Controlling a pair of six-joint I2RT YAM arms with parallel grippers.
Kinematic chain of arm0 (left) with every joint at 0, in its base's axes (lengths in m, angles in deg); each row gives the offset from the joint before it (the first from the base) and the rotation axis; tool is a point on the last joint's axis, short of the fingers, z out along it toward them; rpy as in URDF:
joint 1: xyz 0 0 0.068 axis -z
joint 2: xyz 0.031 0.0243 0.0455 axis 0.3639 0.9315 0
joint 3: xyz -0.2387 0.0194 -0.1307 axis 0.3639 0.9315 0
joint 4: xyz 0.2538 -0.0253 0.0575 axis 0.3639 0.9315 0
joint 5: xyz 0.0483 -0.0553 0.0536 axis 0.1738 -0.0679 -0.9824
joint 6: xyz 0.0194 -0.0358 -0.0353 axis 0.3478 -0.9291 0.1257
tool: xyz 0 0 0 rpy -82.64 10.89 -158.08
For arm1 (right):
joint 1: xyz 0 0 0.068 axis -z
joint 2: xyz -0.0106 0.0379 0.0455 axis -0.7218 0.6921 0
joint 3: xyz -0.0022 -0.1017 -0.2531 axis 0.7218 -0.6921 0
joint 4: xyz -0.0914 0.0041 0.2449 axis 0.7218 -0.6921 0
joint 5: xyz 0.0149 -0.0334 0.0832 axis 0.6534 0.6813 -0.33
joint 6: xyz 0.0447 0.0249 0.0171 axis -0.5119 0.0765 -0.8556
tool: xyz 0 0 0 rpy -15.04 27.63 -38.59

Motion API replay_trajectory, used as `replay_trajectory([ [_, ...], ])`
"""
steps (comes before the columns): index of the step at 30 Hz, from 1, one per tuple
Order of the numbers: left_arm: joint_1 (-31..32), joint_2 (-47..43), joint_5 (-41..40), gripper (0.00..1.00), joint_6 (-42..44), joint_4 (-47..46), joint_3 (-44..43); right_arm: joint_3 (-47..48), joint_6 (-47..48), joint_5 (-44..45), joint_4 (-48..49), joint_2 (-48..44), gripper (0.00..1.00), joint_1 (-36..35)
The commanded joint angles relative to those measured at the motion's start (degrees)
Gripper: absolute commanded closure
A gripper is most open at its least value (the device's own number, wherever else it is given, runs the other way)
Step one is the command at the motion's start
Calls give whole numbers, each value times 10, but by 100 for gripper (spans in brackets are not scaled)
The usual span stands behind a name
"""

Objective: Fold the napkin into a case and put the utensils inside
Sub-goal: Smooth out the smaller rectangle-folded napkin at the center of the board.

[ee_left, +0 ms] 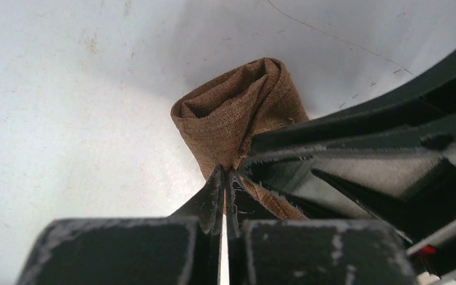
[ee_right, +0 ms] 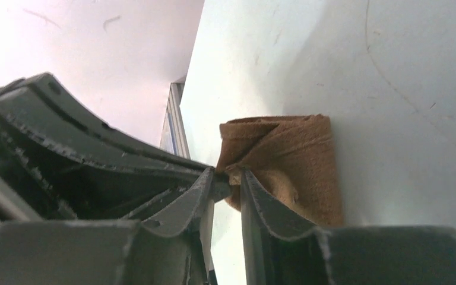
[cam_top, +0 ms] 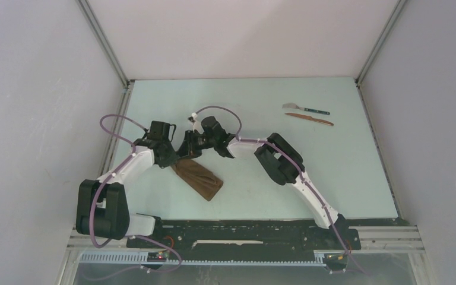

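Note:
The dark-brown napkin (cam_top: 200, 178) lies folded into a narrow oblong case on the table's near-left part, its open end toward the grippers. My left gripper (ee_left: 225, 173) is shut on the cloth (ee_left: 237, 113) at that end. My right gripper (ee_right: 227, 175) sits right beside it, jaws a narrow gap apart with an edge of the napkin (ee_right: 297, 154) at their tips. Both grippers meet above the case's far end (cam_top: 185, 153). The utensils lie far right: a silver-headed piece with a teal handle (cam_top: 306, 109) and a reddish-brown knife (cam_top: 309, 118).
Grey enclosure walls ring the table, with a metal frame post (cam_top: 104, 41) at the back left. The arm bases and a black rail (cam_top: 243, 234) run along the near edge. The right arm's elbow (cam_top: 279, 157) hangs over the table's middle.

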Motion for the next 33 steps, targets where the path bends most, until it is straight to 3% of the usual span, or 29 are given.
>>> replay_trajectory([
  [1,-3,-12,7,100,-7,-6,-8,44,-3,-4,-25,28,72,-7],
  [7,-3,-12,-1,100,-10,-9,-6,44,-12,-4,-18,38,88,-21],
  [11,-3,-4,1,100,-11,-15,-10,43,-9,7,-26,40,89,-40],
  [17,-10,40,-7,100,-9,-17,-19,120,50,83,-166,79,85,-77],
  [23,-30,46,19,99,-27,-16,-29,77,-11,22,-82,72,72,-72],
  [27,-33,-43,19,70,-34,-9,-8,43,-21,7,-54,47,65,-67],
  [29,-50,-89,18,60,-26,9,3,28,-30,-1,-39,39,65,-60],
  [33,-114,-166,52,56,-26,24,44,-2,-37,-8,-14,14,66,-47],
])
